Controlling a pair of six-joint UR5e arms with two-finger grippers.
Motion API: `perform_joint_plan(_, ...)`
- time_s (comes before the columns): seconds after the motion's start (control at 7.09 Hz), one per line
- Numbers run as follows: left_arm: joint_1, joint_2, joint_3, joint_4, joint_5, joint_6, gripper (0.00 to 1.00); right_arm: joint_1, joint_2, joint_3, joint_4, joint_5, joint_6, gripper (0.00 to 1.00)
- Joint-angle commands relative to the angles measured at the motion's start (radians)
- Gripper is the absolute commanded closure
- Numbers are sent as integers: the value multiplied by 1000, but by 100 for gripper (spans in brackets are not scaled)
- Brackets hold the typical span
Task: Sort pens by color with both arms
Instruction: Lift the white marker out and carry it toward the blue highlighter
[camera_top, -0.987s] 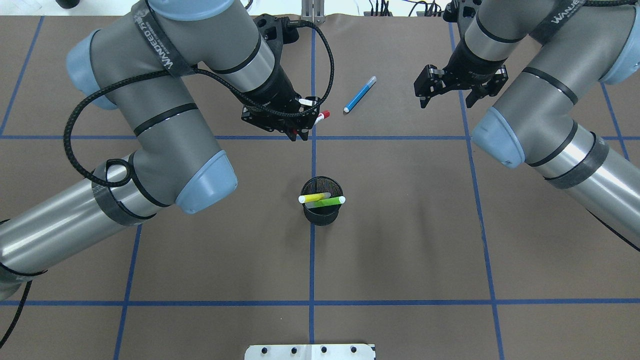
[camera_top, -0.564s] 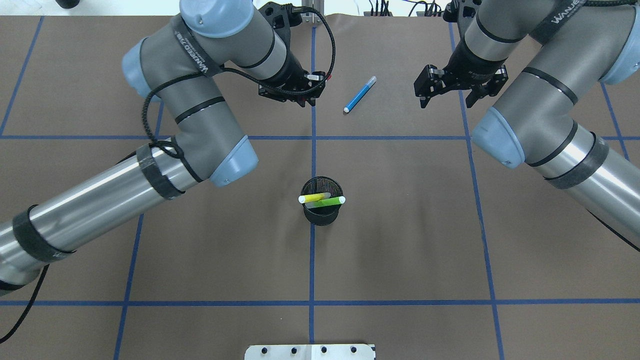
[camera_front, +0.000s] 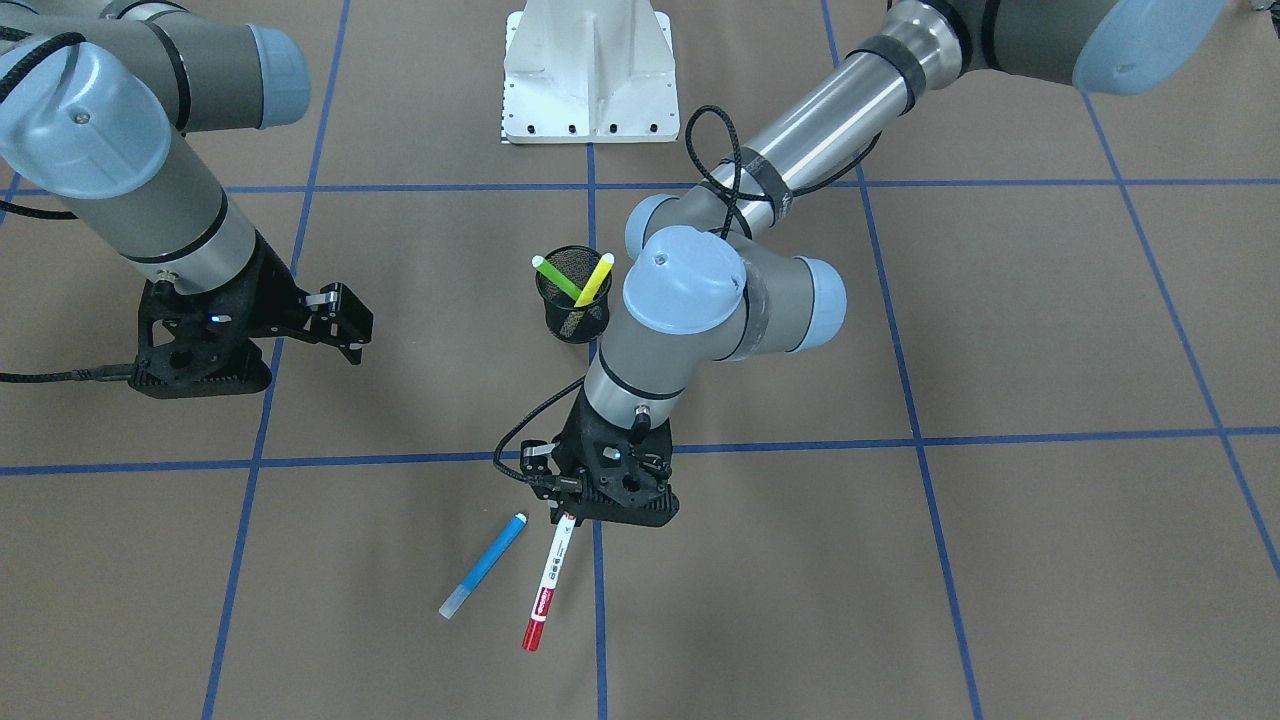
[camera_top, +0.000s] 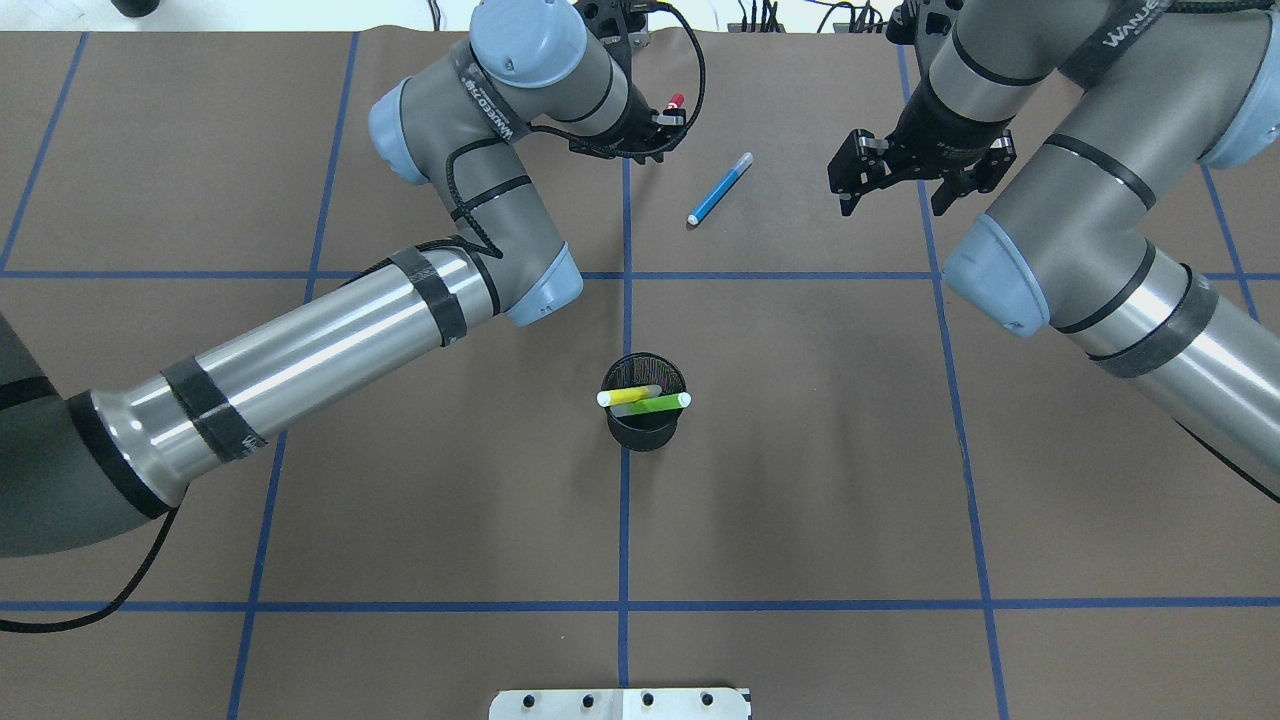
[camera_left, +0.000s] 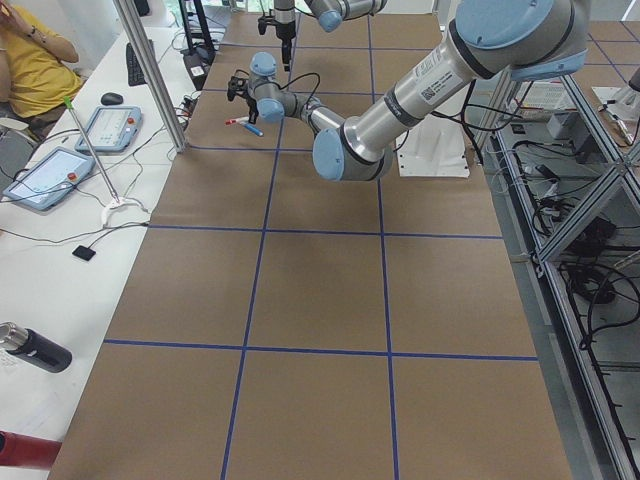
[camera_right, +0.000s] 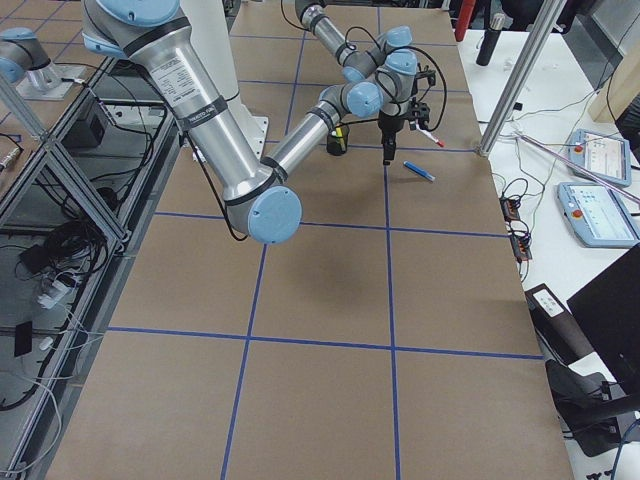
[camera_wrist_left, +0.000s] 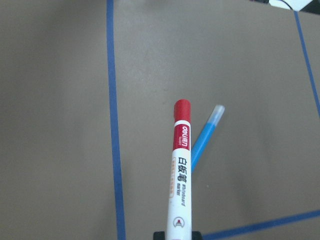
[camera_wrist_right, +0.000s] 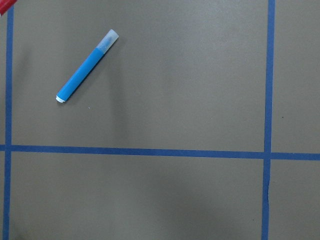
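Left end effector (camera_front: 566, 514) clamped on red-ended pen (camera_front: 549, 582), over desk (camera_front: 900, 560) near far edge. Long axis runs away from robot, red cap leading. Blue pen (camera_front: 483, 565) flat just beside, diagonal. Right end effector (camera_top: 893, 202) jaws apart, well clear of both pens.

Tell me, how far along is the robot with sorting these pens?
About halfway, it seems. Left: the green pen and yellow pen stand together in the black mesh cup. In hand: the left gripper is shut on the red-and-white whiteboard marker, holding it near the blue pen. Done: the blue pen lies loose on the table, and the right gripper hangs open and empty nearby.
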Motion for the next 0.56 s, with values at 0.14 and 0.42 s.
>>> perform_joint_plan(0.14, 18, -41, 107, -78, 43, 1, 34, 0, -1, 0, 1, -2, 0, 1)
perform_joint_plan(0.42, 23, -41, 101, -78, 43, 2, 1, 0, -1, -3, 4, -2, -1, 1)
